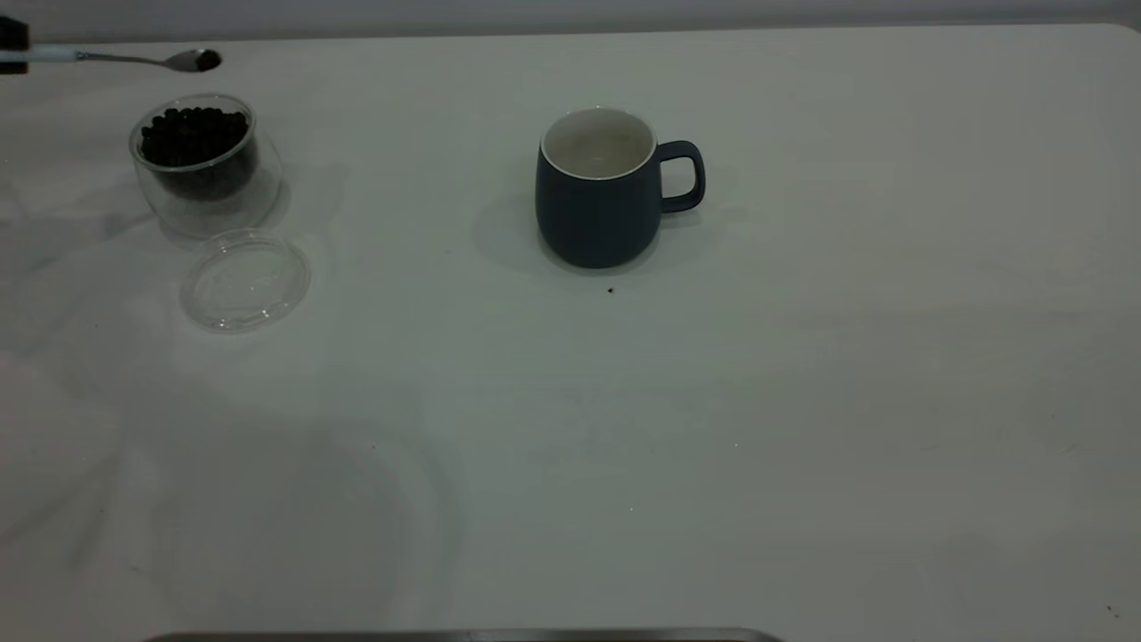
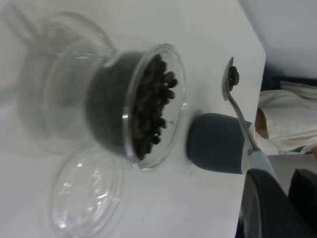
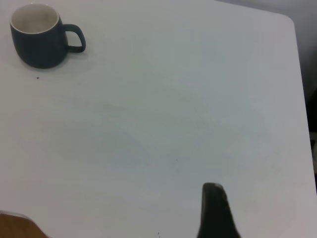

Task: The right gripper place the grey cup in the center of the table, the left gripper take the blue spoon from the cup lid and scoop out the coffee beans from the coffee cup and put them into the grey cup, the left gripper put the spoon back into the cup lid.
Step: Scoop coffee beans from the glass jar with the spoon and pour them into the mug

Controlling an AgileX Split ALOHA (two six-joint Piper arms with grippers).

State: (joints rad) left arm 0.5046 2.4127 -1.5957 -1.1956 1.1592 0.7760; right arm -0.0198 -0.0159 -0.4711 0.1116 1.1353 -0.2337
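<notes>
Left gripper (image 2: 277,208) clamped on blue spoon (image 2: 237,106), perhaps one bean aboard; right gripper (image 3: 216,210) partly open; exterior view shows grey cup (image 1: 599,189) empty.

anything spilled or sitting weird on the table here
One stray dark speck, possibly a coffee bean, lies on the table just in front of the grey cup. The glass coffee cup stands upright and holds its beans. The cup lid lies flat beside it, empty, since the left tool holds the blue spoon.

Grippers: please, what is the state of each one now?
Left gripper: shut on the blue spoon, which carries a coffee bean above the table.
Right gripper: partly open; only one finger shows.
</notes>
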